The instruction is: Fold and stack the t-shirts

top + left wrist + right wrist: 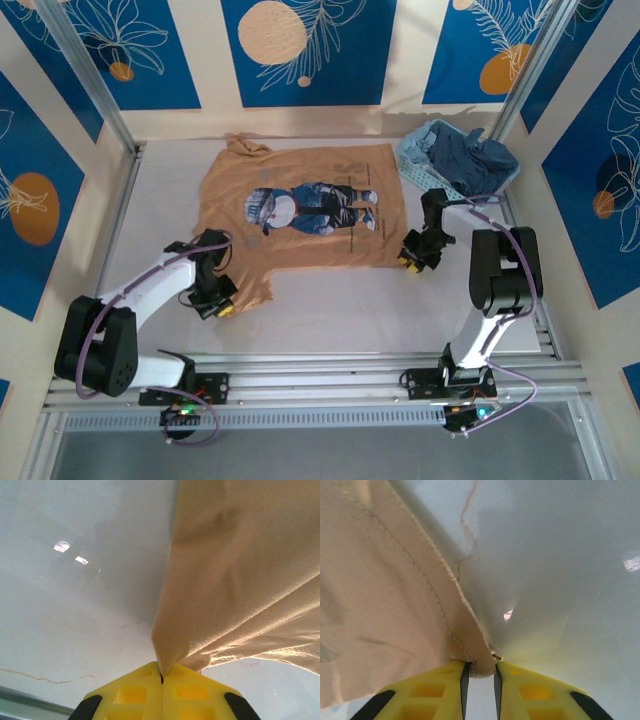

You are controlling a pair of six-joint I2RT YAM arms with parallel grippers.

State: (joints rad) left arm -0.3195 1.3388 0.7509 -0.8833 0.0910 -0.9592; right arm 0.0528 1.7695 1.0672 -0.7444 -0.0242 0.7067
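Tan-orange t-shirt (300, 215) lies spread print-up across the middle of the table (330, 320), and I have it by its near edge at the left end only.

On the left, my left claw (215, 300) is pressed fully together on the near-left corner of the cloth. From the left wrist the pads (135, 692) meet with a pinch of plain tan fabric rising out of the seam between them.

On the right, my right claw (415, 258) sits at the near-right corner. From that wrist its jaws are still a little apart and closing, the stitched hem corner in the gap between them. I judge that not yet a grip.

Further right, at the far corner, the dark blue t-shirt (470, 160) lies bunched in the basket (420, 165), not yet folded.

I take this as the start of the first fold. Once the right claw has closed, I think, both claws should lift together and carry the near edge over to the far edge, keeping the cloth level and taut so the thin right-hand hold does not slip.
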